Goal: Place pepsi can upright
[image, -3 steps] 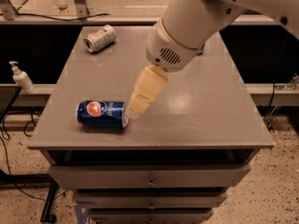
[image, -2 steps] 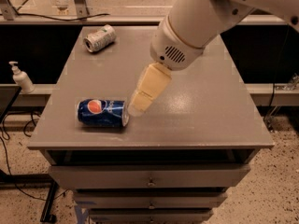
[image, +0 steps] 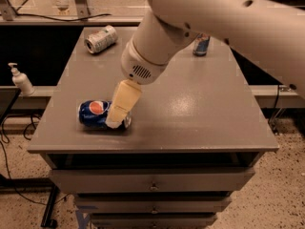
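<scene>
Grey drawer cabinet on a speckled floor.
I see a soap dispenser at nine o'clock on a side ledge; the gripper sits low just left of centre on the cabinet top.

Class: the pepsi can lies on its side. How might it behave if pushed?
The pepsi can lies sideways, so it would likely roll. Its glossy wall looks slippery. The gripper sits at one end; pushing there may spin it.

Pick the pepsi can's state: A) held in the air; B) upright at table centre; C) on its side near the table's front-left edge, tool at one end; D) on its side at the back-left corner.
C: the pepsi can lies on its side near the front-left edge of the table, with the tool down at one end of it.
</scene>
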### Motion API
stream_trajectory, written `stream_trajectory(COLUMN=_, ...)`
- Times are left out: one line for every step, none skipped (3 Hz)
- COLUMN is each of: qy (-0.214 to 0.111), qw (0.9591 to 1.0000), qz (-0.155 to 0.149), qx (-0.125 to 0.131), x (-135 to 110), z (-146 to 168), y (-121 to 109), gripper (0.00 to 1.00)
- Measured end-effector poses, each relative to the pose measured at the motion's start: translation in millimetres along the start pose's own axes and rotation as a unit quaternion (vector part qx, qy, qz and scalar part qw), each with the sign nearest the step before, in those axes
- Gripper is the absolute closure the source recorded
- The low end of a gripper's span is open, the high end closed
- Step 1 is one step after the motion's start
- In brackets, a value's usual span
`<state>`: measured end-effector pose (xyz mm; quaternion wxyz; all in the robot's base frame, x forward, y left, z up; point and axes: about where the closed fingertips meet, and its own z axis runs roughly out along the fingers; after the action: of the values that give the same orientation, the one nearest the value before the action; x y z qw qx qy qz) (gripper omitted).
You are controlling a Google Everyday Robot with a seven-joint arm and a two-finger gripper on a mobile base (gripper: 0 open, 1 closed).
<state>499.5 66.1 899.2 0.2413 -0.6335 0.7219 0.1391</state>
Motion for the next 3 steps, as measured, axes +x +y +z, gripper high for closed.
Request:
stream_trajectory(qy=0.025, qw=0.9995, qz=-0.018, qx=-0.008, x=-13.4, z=31.1, y=0.2, gripper=0.0)
stream_trajectory(qy=0.068, qw=0.9973, qz=-0.025, qx=-0.01, x=-23.2, z=51.7, y=3.4, gripper=0.0)
stream_trajectory(qy=0.109, qw=0.9938, qz=-0.023, qx=-0.01, x=-28.7, z=69.3, y=9.0, gripper=0.0)
